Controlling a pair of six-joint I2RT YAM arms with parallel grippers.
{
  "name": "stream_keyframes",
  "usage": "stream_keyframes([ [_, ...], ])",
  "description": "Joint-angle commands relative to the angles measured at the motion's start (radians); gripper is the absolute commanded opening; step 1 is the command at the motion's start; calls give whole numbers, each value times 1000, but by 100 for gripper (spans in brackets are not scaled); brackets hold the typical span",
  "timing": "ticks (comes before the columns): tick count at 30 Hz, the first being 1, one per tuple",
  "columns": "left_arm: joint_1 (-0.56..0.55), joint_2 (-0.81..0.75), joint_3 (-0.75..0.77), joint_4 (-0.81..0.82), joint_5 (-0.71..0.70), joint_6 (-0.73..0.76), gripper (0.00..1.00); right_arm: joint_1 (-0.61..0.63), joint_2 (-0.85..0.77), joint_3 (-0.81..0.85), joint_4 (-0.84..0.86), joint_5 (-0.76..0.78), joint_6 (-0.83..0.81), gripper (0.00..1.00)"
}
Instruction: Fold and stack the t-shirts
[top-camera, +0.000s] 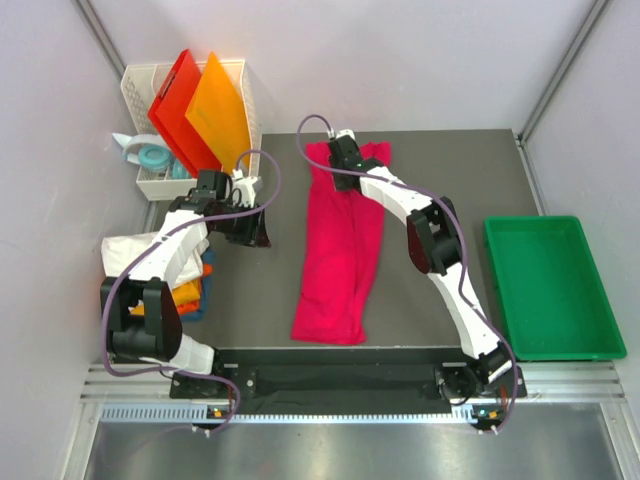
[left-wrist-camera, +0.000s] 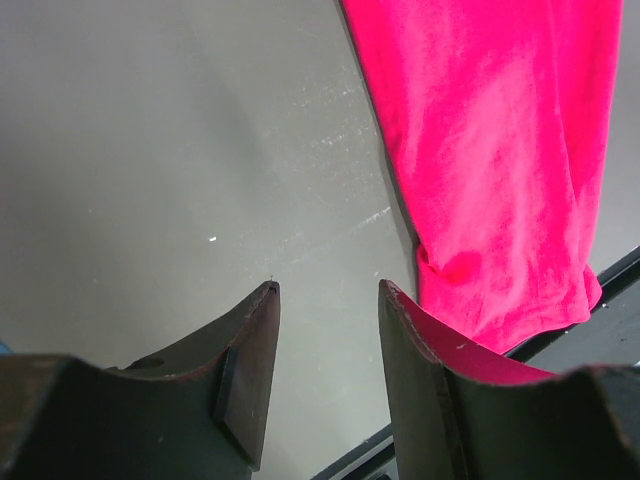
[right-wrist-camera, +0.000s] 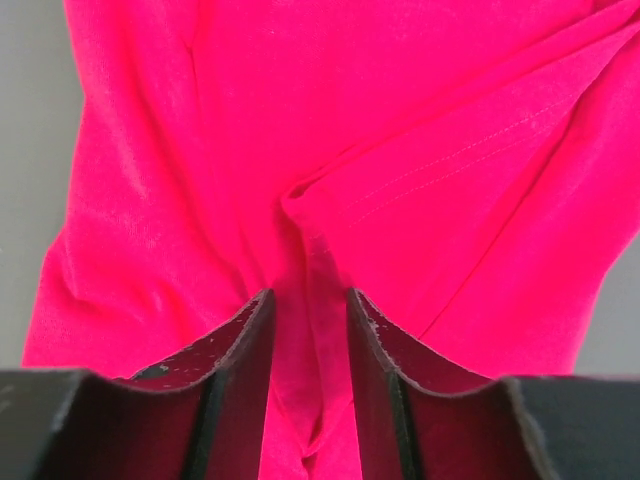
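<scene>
T-shirts are partly done: folded orange and blue ones (top-camera: 192, 292) sit stacked at lower left, while the crimson shirt (top-camera: 340, 260) lies mid-frame on the worktop (top-camera: 450, 160), folded lengthwise. Right end effector (right-wrist-camera: 308, 310) straddles a cloth ridge, a quarter open; left end effector (left-wrist-camera: 328, 300) hangs half open, empty

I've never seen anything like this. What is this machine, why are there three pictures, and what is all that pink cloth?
You are looking at two robot arms bolted to the near edge of a table. One picture looks down from above; the other two come from small cameras on each wrist, so the dark prongs at the bottom are that arm's own pincer.

The pink cloth is a crimson-pink t-shirt, lying in a long folded strip on the grey table. The right pincer is down at its far end, with a fold of cloth between its prongs. The left pincer hangs open over bare table, holding nothing.

At the left lie a white shirt and folded orange and blue ones; a green tray sits at the right.
</scene>
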Motion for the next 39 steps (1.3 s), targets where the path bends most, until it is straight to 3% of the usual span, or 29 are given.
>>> stream_keyframes([
  [1,2,-23,-4,36,23,-6,49,-9,1,35,31,7,17,25],
  [11,4,-14,-4,42,29,-14,49,-21,-8,32,32,41,25,14],
  [14,2,-15,-7,44,30,-14,49,-26,-5,30,25,44,31,7],
  [15,2,-18,-10,44,29,-15,49,-28,-8,29,23,47,34,0],
  [30,2,-29,-27,55,30,-19,49,-28,-125,-49,72,98,52,0],
  [39,2,-34,-36,59,26,-19,49,-31,-249,-241,103,153,98,0],
])
